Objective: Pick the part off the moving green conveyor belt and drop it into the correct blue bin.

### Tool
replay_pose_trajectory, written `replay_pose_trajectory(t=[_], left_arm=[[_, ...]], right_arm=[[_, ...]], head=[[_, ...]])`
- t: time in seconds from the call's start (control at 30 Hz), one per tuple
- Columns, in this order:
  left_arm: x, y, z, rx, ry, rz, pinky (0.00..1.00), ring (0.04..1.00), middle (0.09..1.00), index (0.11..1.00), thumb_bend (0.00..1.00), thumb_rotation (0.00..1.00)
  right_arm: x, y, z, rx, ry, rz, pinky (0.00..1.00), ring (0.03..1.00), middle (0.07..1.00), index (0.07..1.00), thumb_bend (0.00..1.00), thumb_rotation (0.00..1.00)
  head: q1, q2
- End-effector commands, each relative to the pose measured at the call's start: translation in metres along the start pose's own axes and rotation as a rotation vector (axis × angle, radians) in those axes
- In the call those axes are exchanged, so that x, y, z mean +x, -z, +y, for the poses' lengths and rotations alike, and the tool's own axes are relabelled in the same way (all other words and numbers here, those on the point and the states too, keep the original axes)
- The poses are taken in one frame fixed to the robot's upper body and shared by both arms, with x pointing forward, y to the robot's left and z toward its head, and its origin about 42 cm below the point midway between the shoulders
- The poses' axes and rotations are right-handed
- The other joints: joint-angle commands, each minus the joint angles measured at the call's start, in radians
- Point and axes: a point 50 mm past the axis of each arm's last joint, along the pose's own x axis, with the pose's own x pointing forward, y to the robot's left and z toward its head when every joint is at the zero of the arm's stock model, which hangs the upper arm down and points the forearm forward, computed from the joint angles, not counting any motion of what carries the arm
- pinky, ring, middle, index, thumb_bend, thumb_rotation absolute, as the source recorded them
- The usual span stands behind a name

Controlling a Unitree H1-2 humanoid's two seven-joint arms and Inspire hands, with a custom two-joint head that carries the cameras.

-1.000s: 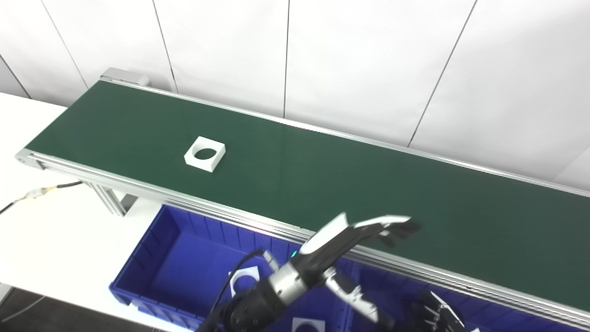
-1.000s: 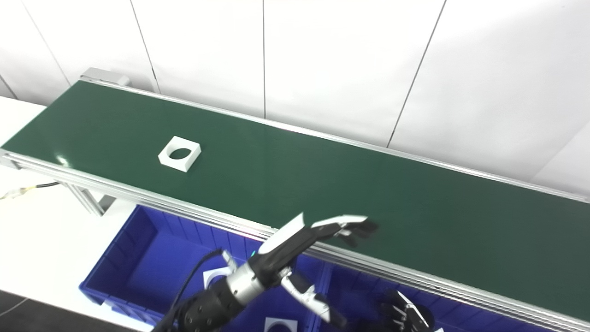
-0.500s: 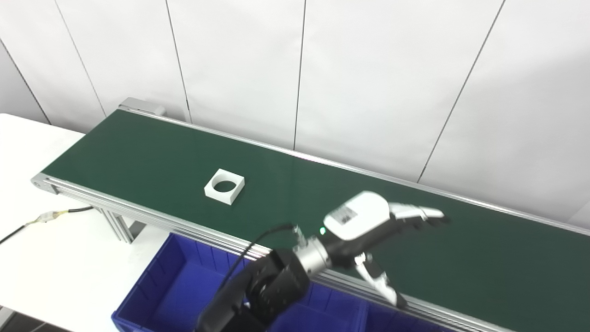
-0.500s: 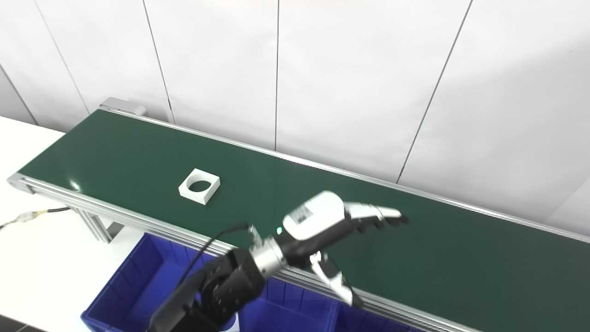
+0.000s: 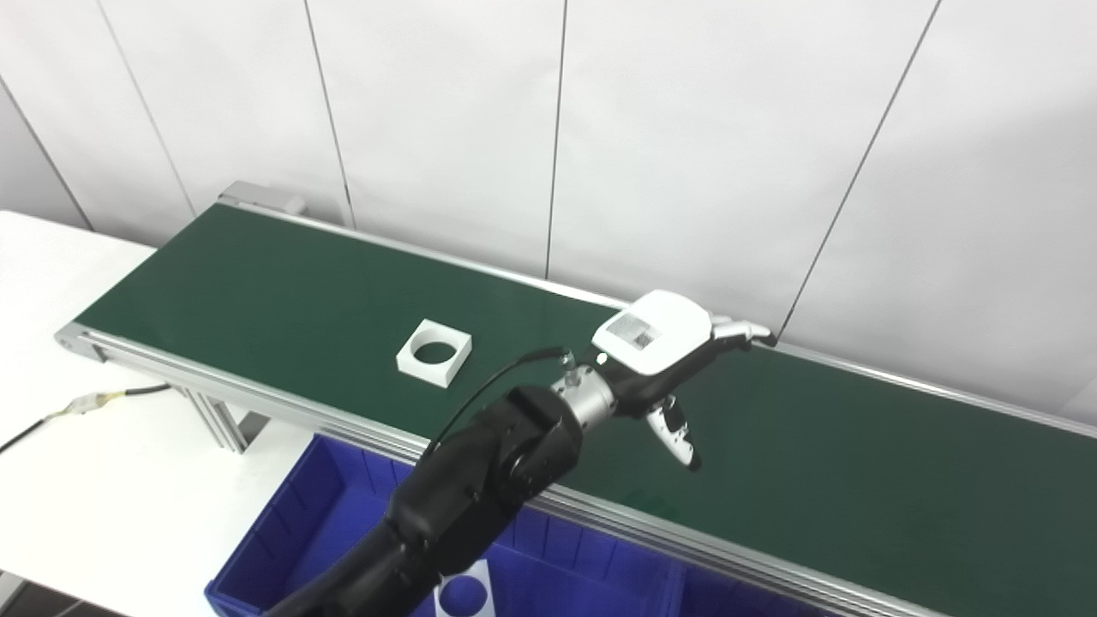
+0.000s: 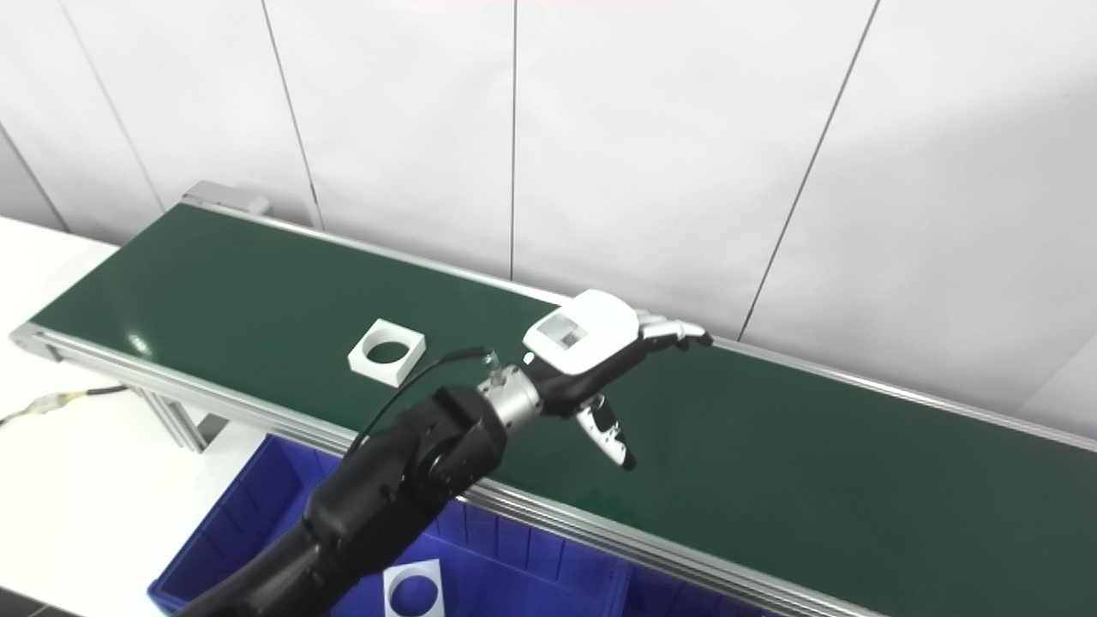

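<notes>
White square part, with a round hole through its middle, lies flat on the green conveyor belt, toward the belt's left end and closer to its near rail than to its far one. Nothing touches it.

To the right of the part, well apart from it, the left hand is raised over the belt with its back turned up. Its fingers are stretched out toward the belt's far rail and its thumb hangs apart from them, pointing down at the green surface; the hand is spread and holds nothing. Its dark arm runs from the bottom edge up across the belt's near rail, with a black cable looping along the wrist.

The right hand does not appear in either view.

Below the belt's near rail, on the side nearest the camera, sits a blue bin, partly hidden by the arm. A second white square piece with a round hole lies flat on the bin's floor. A divider wall shows further right along the bin, but what lies beyond it is cut off by the frame.

The belt's frame stands on a white tabletop, where a thin cable trails off to the left of the belt's end. White wall panels stand behind the belt's far rail.
</notes>
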Motion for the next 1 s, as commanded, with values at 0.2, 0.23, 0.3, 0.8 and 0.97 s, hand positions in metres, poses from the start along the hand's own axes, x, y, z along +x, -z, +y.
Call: replay_pose_trajectory(t=[0.2, 0.23, 0.3, 0.8, 0.97], left_arm=[[0.011, 0.027, 0.013, 0.089, 0.009, 0.06, 0.6, 0.751, 0.789, 0.83, 1.0, 0.09], [0.011, 0.033, 0.012, 0.099, 0.016, 0.071, 0.6, 0.747, 0.787, 0.828, 1.0, 0.09], [0.01, 0.041, 0.012, 0.12, 0.033, 0.091, 0.6, 0.746, 0.786, 0.827, 1.0, 0.09], [-0.005, 0.095, 0.01, 0.16, 0.106, 0.178, 0.57, 0.707, 0.778, 0.815, 1.0, 0.09], [-0.009, 0.104, 0.005, 0.164, 0.135, 0.21, 0.56, 0.707, 0.779, 0.815, 1.0, 0.09]], right_arm=[[0.004, -0.011, 0.002, -0.018, 0.006, -0.08, 0.7, 0.802, 0.907, 0.849, 1.0, 0.42], [0.004, -0.011, 0.003, -0.018, 0.005, -0.081, 0.69, 0.803, 0.91, 0.845, 1.0, 0.41], [0.005, -0.012, 0.004, -0.012, 0.003, -0.084, 0.69, 0.804, 0.915, 0.843, 1.0, 0.4], [0.005, -0.014, 0.01, -0.009, 0.006, -0.093, 0.69, 0.801, 0.911, 0.842, 1.0, 0.38], [0.007, -0.015, 0.012, -0.008, 0.008, -0.095, 0.68, 0.787, 0.903, 0.836, 1.0, 0.38]], head=[[-0.011, 0.001], [-0.017, -0.001], [-0.021, -0.001], [-0.038, 0.007], [-0.043, 0.011]])
